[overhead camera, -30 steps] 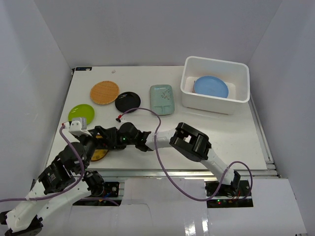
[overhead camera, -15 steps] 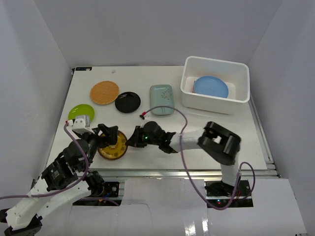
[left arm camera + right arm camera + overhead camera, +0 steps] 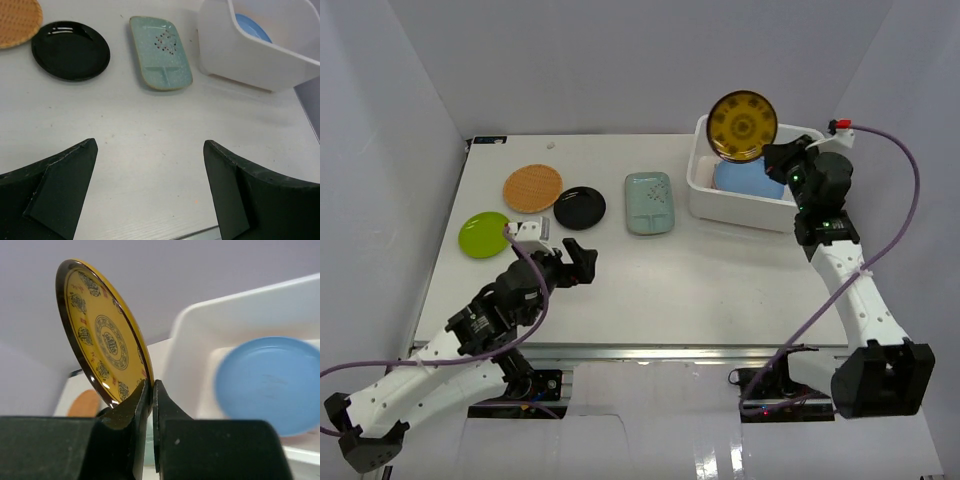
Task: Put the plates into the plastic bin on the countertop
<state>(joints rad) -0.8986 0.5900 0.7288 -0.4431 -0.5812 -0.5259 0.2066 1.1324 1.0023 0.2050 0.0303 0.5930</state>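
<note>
Pinches the lower rim of a yellow patterned plate (image 3: pixel 743 125) (image 3: pixel 105 335) with the right gripper (image 3: pixel 768 151) (image 3: pixel 150 385), jaws pressed tight against the two faces of that rim. Holds this plate on edge, high in the air, decorated face toward the overhead camera, dark brown border all round. Poses it over the far left part of the white bin (image 3: pixel 755 215) (image 3: pixel 190 360) as seen from above, clear of the bin's rim. Shows, inside the bin, a blue plate (image 3: pixel 750 180) (image 3: pixel 272 385) lying flat on the floor, and a pale pink shape (image 3: pixel 801 185) beside it, too little seen to name. Puts the bin at the far right corner of the desk (image 3: pixel 720 280) (image 3: pixel 150 125). Hangs the left gripper (image 3: pixel 582 262) (image 3: pixel 149 145) well above the middle left part of the desk, jaws spread wide, nothing between them but bare desk. Finds beyond that gripper a black plate (image 3: pixel 580 207) (image 3: pixel 70 50) and a pale teal rectangular plate (image 3: pixel 649 203) (image 3: pixel 161 52), side by side but apart, the teal one lying between the black plate and the bin. Sets a woven orange-brown plate (image 3: pixel 532 187) (image 3: pixel 15 20) just to the far left of the black one, edges nearly meeting, and a lime green plate (image 3: pixel 483 233) near the desk's left edge, partly covered by the left arm's wrist in the overhead view. Leaves these four plates flat on the desk, outside the bin.
</note>
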